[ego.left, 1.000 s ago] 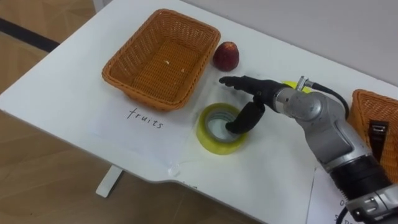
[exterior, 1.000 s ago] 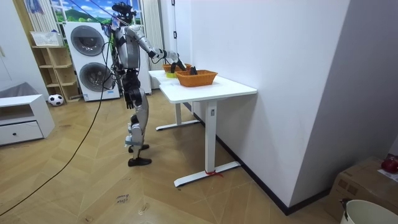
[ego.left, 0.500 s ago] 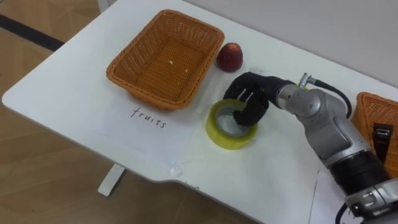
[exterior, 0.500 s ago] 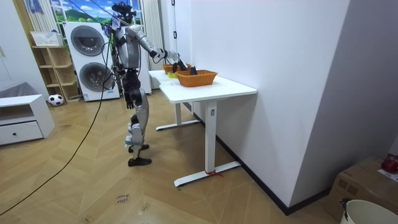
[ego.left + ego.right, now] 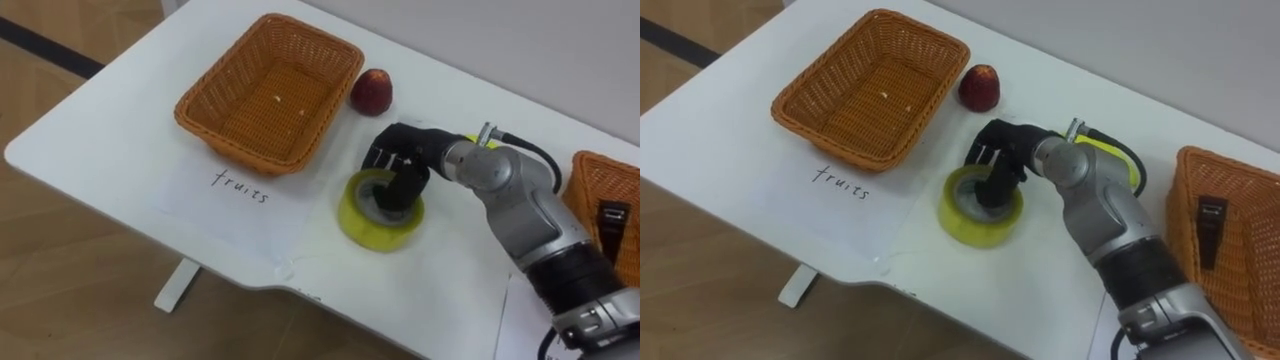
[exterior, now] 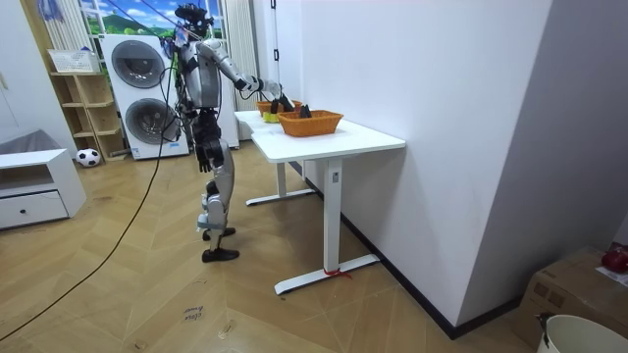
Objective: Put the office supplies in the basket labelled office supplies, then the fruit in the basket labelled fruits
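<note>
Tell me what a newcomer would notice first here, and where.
The right hand grips a yellow tape roll mid-table, fingers curled over its rim. Behind it a red fruit lies on the table right beside the left wicker basket, which holds no fruit yet.

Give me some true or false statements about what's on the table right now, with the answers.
1. The right robot hand has its fingers curled round the tape roll. True.
2. The apple lies inside the fruit basket. False: it sits on the table, just beside that basket.
3. The fruit basket holds no fruit. True.
4. The other basket is empty. False: a dark item lies in it.
5. The tape roll is blue. False: it is yellow.
</note>
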You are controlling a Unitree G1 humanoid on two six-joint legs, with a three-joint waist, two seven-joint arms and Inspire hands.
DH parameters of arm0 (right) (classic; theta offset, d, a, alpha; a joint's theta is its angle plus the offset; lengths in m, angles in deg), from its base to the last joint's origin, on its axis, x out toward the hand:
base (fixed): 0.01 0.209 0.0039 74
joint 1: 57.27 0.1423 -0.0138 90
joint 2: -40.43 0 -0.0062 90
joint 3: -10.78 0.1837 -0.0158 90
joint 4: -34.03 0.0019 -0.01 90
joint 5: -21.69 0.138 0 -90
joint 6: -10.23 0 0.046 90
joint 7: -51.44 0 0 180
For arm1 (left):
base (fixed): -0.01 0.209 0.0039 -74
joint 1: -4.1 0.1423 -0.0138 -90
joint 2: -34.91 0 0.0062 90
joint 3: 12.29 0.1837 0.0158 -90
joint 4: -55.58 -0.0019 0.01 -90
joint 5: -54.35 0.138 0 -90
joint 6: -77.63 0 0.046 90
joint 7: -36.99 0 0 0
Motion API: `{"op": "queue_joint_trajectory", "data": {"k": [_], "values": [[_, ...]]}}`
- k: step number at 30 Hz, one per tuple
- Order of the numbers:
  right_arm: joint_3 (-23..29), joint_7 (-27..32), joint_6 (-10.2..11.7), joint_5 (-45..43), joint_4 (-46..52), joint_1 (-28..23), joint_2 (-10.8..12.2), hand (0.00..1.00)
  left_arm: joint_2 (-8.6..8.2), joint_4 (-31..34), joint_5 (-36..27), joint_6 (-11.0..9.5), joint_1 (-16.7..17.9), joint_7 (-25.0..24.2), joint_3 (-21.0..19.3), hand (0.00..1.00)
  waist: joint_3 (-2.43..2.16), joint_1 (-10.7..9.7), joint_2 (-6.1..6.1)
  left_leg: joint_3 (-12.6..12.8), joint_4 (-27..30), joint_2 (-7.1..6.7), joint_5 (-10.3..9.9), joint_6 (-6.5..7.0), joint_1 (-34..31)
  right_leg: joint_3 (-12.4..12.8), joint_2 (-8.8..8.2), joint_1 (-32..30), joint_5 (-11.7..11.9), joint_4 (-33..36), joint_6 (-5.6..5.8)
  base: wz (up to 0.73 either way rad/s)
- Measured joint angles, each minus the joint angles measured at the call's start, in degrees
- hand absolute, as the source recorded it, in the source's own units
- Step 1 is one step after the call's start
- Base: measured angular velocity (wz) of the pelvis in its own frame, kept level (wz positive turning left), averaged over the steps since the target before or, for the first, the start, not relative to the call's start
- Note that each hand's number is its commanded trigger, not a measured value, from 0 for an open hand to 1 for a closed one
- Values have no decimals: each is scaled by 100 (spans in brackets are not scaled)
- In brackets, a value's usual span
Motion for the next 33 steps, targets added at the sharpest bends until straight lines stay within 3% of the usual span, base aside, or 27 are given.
{"op": "queue_joint_trajectory", "data": {"k": [8, 14, 17, 21, 25, 27, 33], "values": [[-115, 72, -3, 112, -32, 12, -37, 100, 6, 0, -57, 35, -113, 152, 139, 0, -16, 43, -22, 30, -7, 3, 0, 0, 54, 18, -1, 40, 0, 0, 0, -2], [-95, 314, 157, 958, -10, -160, -37, 100, 25, 5, -53, -181, 24, 252, 213, 0, -22, -8, -59, 95, -64, 17, 0, 0, 173, 71, 4, 102, 0, -4, 0, -4], [4, 405, 261, 1282, 331, -421, -86, 100, 32, 24, -11, -266, 100, 242, 195, 0, -26, -177, -63, 100, -54, 10, -1, 0, 126, 76, -4, 76, 0, -3, 0, 1], [455, 550, 401, 1501, 1102, -868, -154, 100, -14, 52, -47, -293, 131, 211, 121, 0, -3, -390, 47, 144, 4, -4, -1, 0, 95, 99, -26, 72, 1, 0, 1, 0], [909, 809, 607, 1807, 1404, -978, -156, 100, -159, 46, -43, -416, 231, 166, 68, 0, -31, -579, 259, 263, -46, 2, -1, 1, 203, 247, -32, 88, 1, 3, 1, -17], [1132, 1105, 695, 2061, 1495, -979, -168, 100, -215, 64, -51, -475, 314, 143, -27, 0, -86, -692, 362, 318, -77, 11, -1, 2, 271, 290, -24, 117, 0, 8, 1, -17], [1584, 1681, 727, 2336, 1641, -1018, -179, 100, -230, 24, -50, -539, 370, 194, -30, 0, -112, -999, 387, 378, -97, 19, -1, 2, 378, 330, -22, 188, 1, 20, 1, -5]]}}
